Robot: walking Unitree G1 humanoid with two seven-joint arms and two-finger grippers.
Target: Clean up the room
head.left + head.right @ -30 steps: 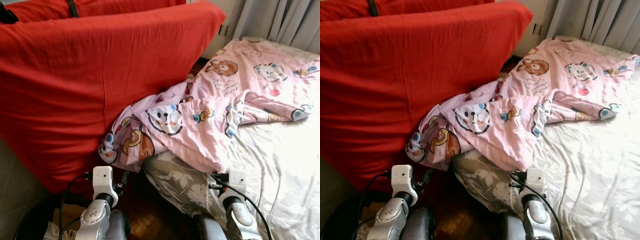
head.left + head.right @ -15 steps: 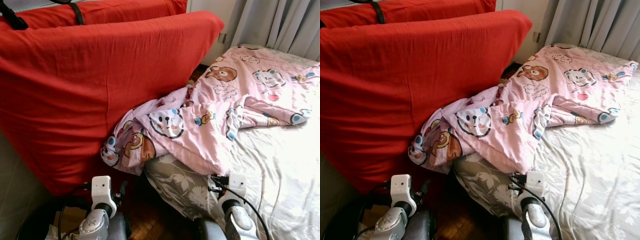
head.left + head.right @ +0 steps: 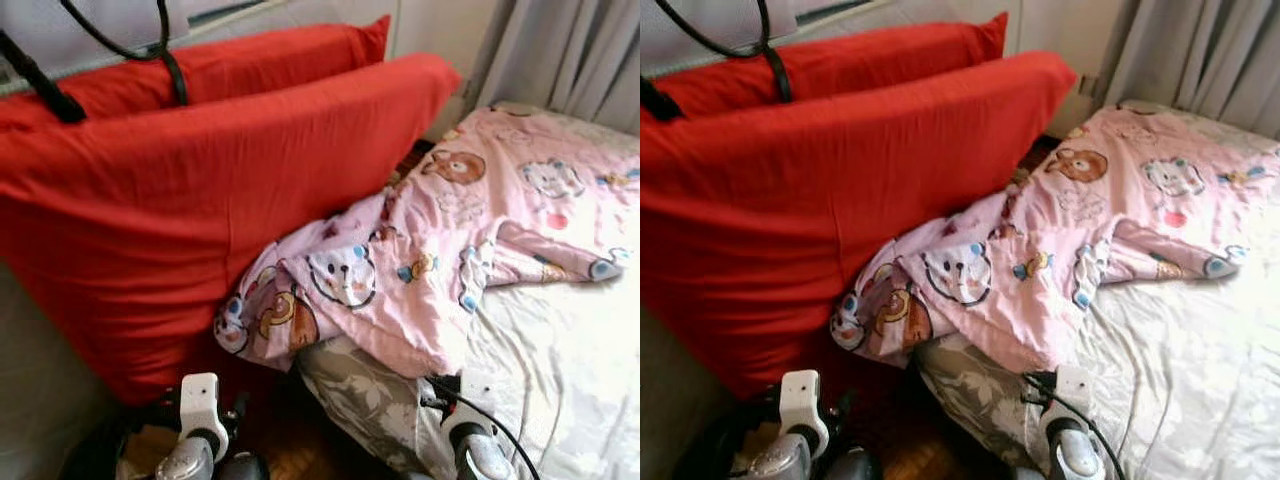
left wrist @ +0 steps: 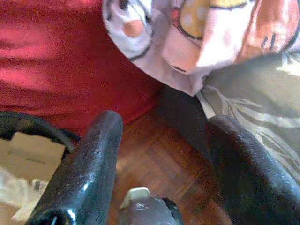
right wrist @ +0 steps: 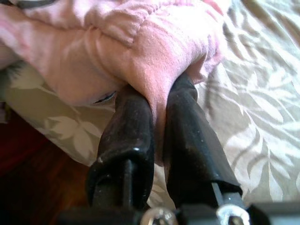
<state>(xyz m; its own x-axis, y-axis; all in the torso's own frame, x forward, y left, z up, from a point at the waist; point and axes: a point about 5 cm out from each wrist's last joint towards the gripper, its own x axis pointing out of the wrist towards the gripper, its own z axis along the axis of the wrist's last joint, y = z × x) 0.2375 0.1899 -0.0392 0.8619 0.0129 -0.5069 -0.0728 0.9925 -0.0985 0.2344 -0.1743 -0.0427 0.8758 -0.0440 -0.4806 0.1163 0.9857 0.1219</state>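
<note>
The right gripper (image 5: 159, 117) has its fingers clenched on the pink blanket (image 3: 440, 240) corner, lower centre. The blanket runs toward the upper right; the left gripper (image 4: 164, 154) hangs released

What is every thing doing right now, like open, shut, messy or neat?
Left gripper: open, empty, above the wood floor.
Right gripper: shut on the pink blanket.
Pink blanket: crumpled, hanging off the bed.
Red cushions: standing upright.
Curtains: drawn.
</note>
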